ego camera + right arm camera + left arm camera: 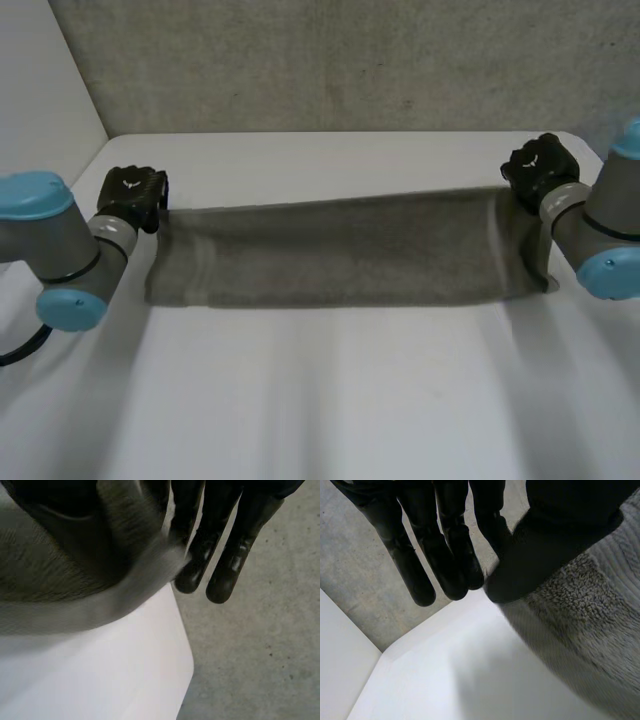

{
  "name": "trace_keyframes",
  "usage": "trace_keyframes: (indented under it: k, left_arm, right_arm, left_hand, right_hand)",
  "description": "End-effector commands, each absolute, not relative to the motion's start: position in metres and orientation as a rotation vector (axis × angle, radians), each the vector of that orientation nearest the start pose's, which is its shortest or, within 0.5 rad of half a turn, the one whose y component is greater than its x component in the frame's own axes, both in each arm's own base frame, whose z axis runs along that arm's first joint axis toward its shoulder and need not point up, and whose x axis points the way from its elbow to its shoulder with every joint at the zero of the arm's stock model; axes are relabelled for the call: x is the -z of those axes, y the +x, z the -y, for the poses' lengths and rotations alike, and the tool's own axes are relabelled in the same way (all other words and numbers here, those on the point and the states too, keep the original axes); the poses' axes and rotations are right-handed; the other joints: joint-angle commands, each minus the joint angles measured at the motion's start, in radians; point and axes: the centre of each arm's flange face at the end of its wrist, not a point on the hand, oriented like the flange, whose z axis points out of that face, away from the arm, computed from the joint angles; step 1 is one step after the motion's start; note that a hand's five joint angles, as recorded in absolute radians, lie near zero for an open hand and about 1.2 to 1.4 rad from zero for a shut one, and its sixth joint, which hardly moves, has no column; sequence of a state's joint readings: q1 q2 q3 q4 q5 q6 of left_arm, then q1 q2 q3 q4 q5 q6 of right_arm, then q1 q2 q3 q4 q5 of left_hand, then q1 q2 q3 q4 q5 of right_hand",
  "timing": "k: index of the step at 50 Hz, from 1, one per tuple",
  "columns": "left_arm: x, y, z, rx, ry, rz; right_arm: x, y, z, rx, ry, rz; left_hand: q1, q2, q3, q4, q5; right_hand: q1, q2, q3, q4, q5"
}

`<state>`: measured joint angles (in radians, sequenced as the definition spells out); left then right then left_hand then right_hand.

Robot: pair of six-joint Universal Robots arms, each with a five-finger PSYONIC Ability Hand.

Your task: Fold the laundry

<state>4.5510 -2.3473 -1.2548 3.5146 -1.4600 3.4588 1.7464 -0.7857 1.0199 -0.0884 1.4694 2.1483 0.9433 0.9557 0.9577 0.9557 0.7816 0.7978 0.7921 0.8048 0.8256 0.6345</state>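
Head view: one grey towel (340, 250) is stretched lengthwise across the middle of the white counter (330, 400), running from 9 o'clock to 3 o'clock. Its far edge is pulled taut between the two hands. Whether the near edge rests on the counter cannot be told. The left hand (135, 195) is at the towel's far left corner, at about 10 o'clock. The right hand (540, 168) is at the far right corner, at about 2 o'clock. The left wrist view shows the left hand's thumb pressed against the towel's (590, 630) pile at the corner, pinching it against the nearest finger; the other fingers (415, 575) hang straight beside it. The right wrist view shows the towel's hem (100, 600) passing between the right hand's thumb and its fingers (225, 555), held in a pinch. Markings: a small white mark on the back of each hand, too small to read. A grey concrete wall (330, 60) stands behind the counter at 12 o'clock.
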Motion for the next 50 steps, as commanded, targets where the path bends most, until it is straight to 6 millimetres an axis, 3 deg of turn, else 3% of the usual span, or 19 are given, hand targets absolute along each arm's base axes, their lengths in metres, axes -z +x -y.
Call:
trace_keyframes:
  k: [1, 9, 14, 15, 17, 20, 28, 36, 44, 50]
  left_arm:
    - [-0.133, -0.216, 0.418, 2.104, 0.665, -2.205]
    - [-0.135, -0.215, 0.401, 2.069, 0.674, -2.247]
    - [-0.147, -0.209, 0.369, 2.039, 0.675, -2.286]
    - [-0.147, -0.209, 0.369, 2.039, 0.675, -2.287]
    - [-0.151, -0.207, 0.348, 2.021, 0.689, -2.310]
    - [-0.153, -0.205, 0.338, 2.018, 0.692, -2.313]
    - [-0.148, -0.208, 0.310, 2.095, 0.711, -2.254]
    - [-0.148, -0.209, 0.307, 2.118, 0.711, -2.236]
    - [-0.147, -0.208, 0.307, 2.121, 0.703, -2.246]
    - [-0.146, -0.208, 0.308, 2.122, 0.693, -2.254]
  right_arm:
    - [-0.162, 0.223, 0.430, 2.248, -1.636, -2.302]
    - [-0.166, 0.215, 0.422, 2.203, -1.459, -2.390]
    - [-0.178, 0.208, 0.388, 2.078, -1.278, -2.446]
    - [-0.178, 0.208, 0.388, 2.077, -1.277, -2.446]
    - [-0.179, 0.204, 0.367, 2.003, -1.263, -2.475]
    - [-0.178, 0.196, 0.351, 1.948, -1.261, -2.498]
    - [-0.179, 0.170, 0.335, 1.870, -1.115, -2.520]
    - [-0.167, 0.152, 0.335, 1.759, -0.901, -2.441]
    - [-0.140, 0.150, 0.349, 1.709, -0.883, -2.372]
    - [-0.134, 0.144, 0.357, 1.756, -0.876, -2.366]
  left_hand:
    - [-0.715, -0.727, -0.730, -0.727, -0.728]
    - [-0.769, -0.781, -0.783, -0.781, -0.782]
    - [-0.769, -0.781, -0.783, -0.781, -0.782]
    - [-0.769, -0.781, -0.783, -0.781, -0.782]
    - [-0.769, -0.781, -0.783, -0.781, -0.782]
    - [-0.769, -0.781, -0.783, -0.781, -0.782]
    - [-0.769, -0.781, -0.783, -0.781, -0.782]
    - [-0.769, -0.781, -0.783, -0.781, -0.782]
    - [-0.769, -0.781, -0.783, -0.781, -0.782]
    - [-0.769, -0.781, -0.783, -0.781, -0.782]
  right_hand:
    - [-0.623, -0.618, -0.630, -0.651, -0.635]
    - [-0.623, -0.618, -0.630, -0.651, -0.635]
    - [-0.623, -0.618, -0.630, -0.651, -0.635]
    - [-0.623, -0.618, -0.630, -0.651, -0.635]
    - [-0.623, -0.618, -0.630, -0.651, -0.635]
    - [-0.623, -0.618, -0.630, -0.651, -0.635]
    - [-0.567, -0.561, -0.574, -0.595, -0.578]
    - [-0.235, -0.229, -0.242, -0.262, -0.246]
    - [-0.193, -0.187, -0.200, -0.221, -0.204]
    - [-0.208, -0.202, -0.215, -0.236, -0.219]
